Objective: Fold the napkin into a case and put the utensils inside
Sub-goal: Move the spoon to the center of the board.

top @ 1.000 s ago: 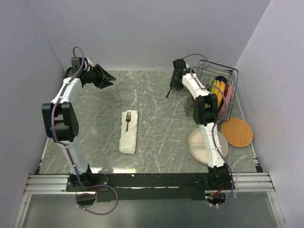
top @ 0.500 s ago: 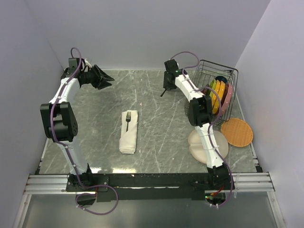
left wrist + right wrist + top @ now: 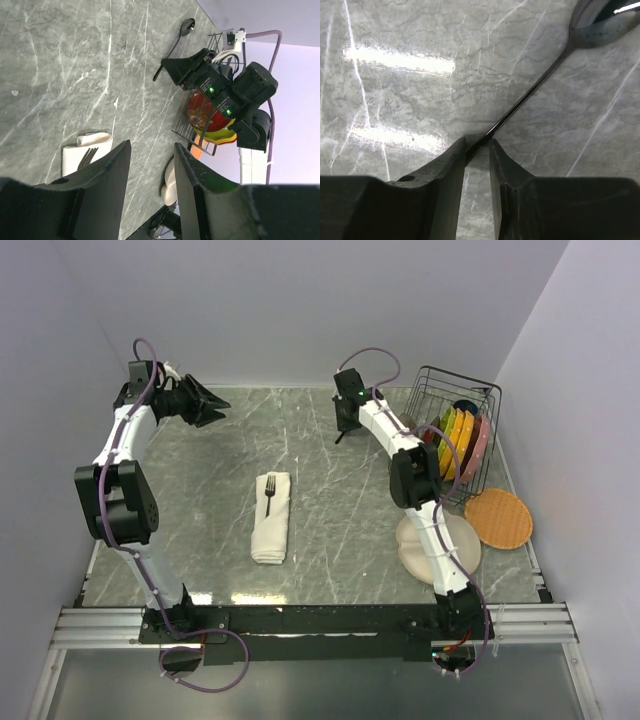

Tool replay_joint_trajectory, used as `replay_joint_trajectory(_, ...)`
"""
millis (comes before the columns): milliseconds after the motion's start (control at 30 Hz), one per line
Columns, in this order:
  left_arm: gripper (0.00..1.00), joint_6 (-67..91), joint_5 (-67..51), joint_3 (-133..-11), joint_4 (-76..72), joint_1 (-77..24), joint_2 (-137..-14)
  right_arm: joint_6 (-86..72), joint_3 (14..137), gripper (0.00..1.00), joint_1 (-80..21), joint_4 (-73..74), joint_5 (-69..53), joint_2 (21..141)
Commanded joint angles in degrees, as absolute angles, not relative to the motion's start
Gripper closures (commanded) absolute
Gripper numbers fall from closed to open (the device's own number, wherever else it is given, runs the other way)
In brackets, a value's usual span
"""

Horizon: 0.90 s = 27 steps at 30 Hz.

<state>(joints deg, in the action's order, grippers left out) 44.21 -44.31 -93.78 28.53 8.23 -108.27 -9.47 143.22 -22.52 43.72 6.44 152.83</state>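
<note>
The napkin, folded into a narrow cream-white case [image 3: 270,525], lies left of the table's centre. The dark fork [image 3: 269,495] lies on its far end; both also show in the left wrist view, the case [image 3: 80,148] and the fork [image 3: 89,155]. My right gripper [image 3: 343,426] is at the back centre, closing on the handle end of the dark spoon [image 3: 340,436]. In the right wrist view the spoon [image 3: 535,85] runs up-right from between the jaws of that gripper [image 3: 477,143]. My left gripper [image 3: 220,405] is open and empty at the back left, raised, its jaws [image 3: 151,145] apart.
A black wire rack [image 3: 487,400] with several colourful plates stands at the back right. An orange round plate [image 3: 498,517] and a beige divided plate [image 3: 465,545] lie at the right. Walls close in the left, back and right sides.
My right gripper has moved left along the back of the table with the spoon. My left gripper has drawn back to the left.
</note>
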Motion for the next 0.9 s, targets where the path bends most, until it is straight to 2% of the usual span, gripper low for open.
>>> replay_joint_trajectory(0, 0.55, 44.30, -46.40, -93.43, 28.92, 8.96, -104.59, -10.02, 143.08, 0.74, -22.85, 51.76, 0.18, 153.54)
replay_joint_trajectory(233, 0.54, 43.51, -46.67, -92.11, 29.44, 9.05, -103.10, -3.26, 138.87, 1.00, -26.10, 58.78, -6.85, 150.82)
replay_joint_trajectory(467, 0.55, 40.70, -46.49, -89.74, 30.85, 8.96, -100.81, -4.83, 132.38, 1.00, -26.81, 65.04, -6.68, 146.08)
replay_joint_trajectory(600, 0.55, 38.86, -46.32, -86.67, 30.94, 8.96, -98.36, -4.40, 120.36, 0.99, -28.12, 64.34, -9.75, 137.84)
replay_joint_trajectory(633, 0.55, 38.50, -46.14, -86.31, 31.37, 8.96, -98.00, -4.57, 119.02, 0.88, -28.56, 63.90, -9.93, 136.94)
replay_joint_trajectory(667, 0.55, 38.15, -46.06, -85.87, 31.29, 8.96, -97.65, -4.74, 118.31, 0.65, -28.83, 63.64, -10.11, 136.24)
replay_joint_trajectory(700, 0.55, 37.45, -45.97, -85.26, 31.38, 8.96, -96.95, -5.36, 118.47, 0.57, -29.18, 63.46, -10.19, 135.71)
replay_joint_trajectory(800, 0.54, 36.66, -45.62, -83.85, 31.11, 8.97, -95.45, -4.58, 124.08, 0.51, -29.44, 63.11, -8.18, 136.92)
replay_joint_trajectory(867, 0.54, 36.39, -45.27, -83.24, 31.03, 8.96, -94.40, -3.26, 130.47, 0.52, -29.36, 64.24, -6.60, 139.29)
